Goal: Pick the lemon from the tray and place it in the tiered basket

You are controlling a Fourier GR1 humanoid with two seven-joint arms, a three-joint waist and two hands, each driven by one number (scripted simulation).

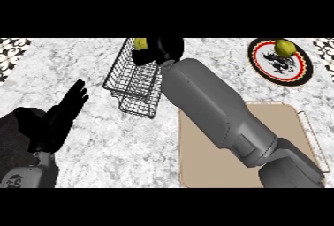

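My right hand (pixel 161 49) reaches across to the top of the wire tiered basket (pixel 134 81), its black fingers curled round a yellow lemon (pixel 139 43) that shows only partly at the picture's upper edge, over the basket's upper tier. The grey right forearm crosses the beige tray (pixel 195 172) at the lower right and hides much of it. My left hand (pixel 62 115) rests open at the left, fingers straight and pointing up.
A round plate (pixel 282 66) with a red and black rim sits at the upper right and carries a yellow-green fruit (pixel 285 47). A dark patterned strip (pixel 13 50) runs along the counter's upper left corner.
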